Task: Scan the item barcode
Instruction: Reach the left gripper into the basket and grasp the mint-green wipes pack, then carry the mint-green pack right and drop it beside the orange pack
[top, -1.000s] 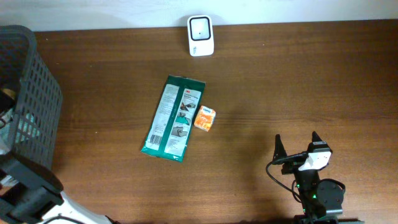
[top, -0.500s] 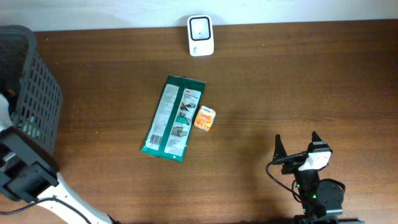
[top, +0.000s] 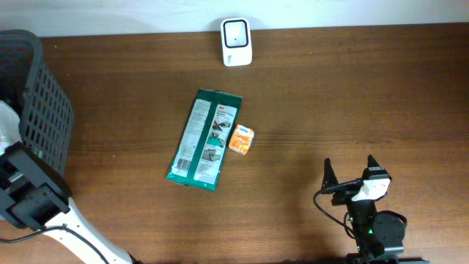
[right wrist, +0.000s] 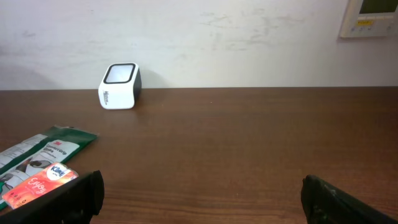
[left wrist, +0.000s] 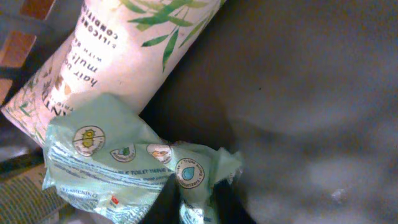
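Basket (top: 44,95) interior: left claw (left wrist: 196,202) pinches green packet (left wrist: 124,162); right claw (right wrist: 202,196) gapes wide over table (right wrist: 249,143)

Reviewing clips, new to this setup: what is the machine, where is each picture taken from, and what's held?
Two robot arms at a table. One picture looks down from above; the others come from a camera on each wrist. On the table: a white scanner, a long green packet, a small orange packet, and a black basket at the left. The left arm reaches into the basket, jaws closed on a mint-green packet beside a white bottle. The right arm rests, jaws open and empty.
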`<state>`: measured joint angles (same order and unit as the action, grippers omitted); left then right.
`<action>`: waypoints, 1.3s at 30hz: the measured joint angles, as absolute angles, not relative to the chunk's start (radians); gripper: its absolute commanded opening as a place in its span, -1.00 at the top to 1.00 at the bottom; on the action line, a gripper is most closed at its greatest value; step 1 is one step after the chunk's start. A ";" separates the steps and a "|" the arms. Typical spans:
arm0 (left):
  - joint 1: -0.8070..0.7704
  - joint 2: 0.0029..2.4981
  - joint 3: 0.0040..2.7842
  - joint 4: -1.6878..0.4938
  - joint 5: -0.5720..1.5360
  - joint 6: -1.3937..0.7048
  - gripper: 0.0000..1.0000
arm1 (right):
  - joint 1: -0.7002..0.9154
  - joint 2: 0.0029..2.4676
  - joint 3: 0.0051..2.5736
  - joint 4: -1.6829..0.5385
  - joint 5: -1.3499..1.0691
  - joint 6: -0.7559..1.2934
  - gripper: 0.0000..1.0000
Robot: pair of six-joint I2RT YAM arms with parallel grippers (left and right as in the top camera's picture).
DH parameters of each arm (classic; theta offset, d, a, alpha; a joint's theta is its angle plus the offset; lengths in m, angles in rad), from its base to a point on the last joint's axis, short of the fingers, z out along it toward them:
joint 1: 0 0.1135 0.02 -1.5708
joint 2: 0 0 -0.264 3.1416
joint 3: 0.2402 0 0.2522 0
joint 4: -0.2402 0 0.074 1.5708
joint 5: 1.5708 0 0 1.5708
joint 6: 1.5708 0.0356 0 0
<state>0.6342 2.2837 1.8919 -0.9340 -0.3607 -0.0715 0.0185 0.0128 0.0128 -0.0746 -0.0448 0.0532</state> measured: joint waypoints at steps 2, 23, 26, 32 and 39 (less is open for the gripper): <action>0.634 2.285 1.905 -0.946 -0.360 -0.071 1.00 | 0.019 0.013 0.013 -0.075 -0.045 0.053 -0.97; 0.579 2.249 3.122 -1.687 0.011 -0.079 1.00 | 0.019 0.013 0.013 -0.075 -0.045 0.053 -0.97; 0.490 2.163 3.121 -1.687 0.023 -0.080 1.00 | 0.019 0.013 0.013 -0.075 -0.045 0.053 -0.97; 0.113 2.046 2.883 -1.681 0.025 -0.080 1.00 | 0.019 0.013 0.013 -0.075 -0.045 0.053 -0.97; -0.194 2.089 2.283 -1.483 -0.064 -0.178 1.00 | 0.019 0.013 0.013 -0.075 -0.045 0.053 -0.97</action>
<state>-0.1936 2.0888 2.2826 -1.4826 -0.0639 -0.1783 0.0185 0.0128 0.0128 -0.0746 -0.0452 0.0528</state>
